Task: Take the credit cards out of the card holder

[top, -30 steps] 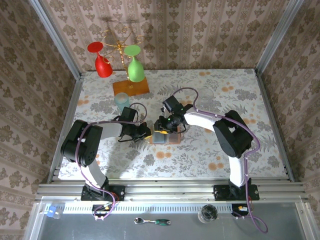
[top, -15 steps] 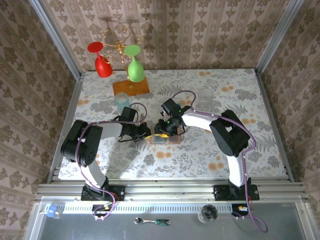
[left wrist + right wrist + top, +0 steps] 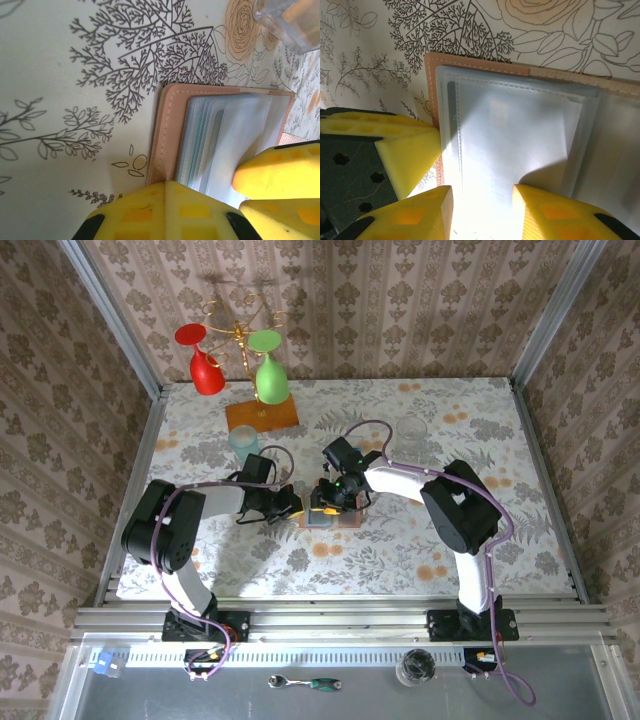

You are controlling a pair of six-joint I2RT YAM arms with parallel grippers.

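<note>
Pins the card holder (image 3: 470,67) at its 9 o'clock edge with the left gripper (image 3: 205,182), holds the right gripper (image 3: 482,192) part open over its sleeves (image 3: 520,125), on a floral worktop (image 3: 400,550) amid wallpapered walls (image 3: 400,300).

A red glass (image 3: 205,368) and green glass (image 3: 270,378) hang from a gold rack (image 3: 240,330).

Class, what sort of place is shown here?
Probably a robot test cell dressed like a home: wallpapered walls on an aluminium frame, a floral tablecloth, the left arm and right arm bolted to a rail.
</note>
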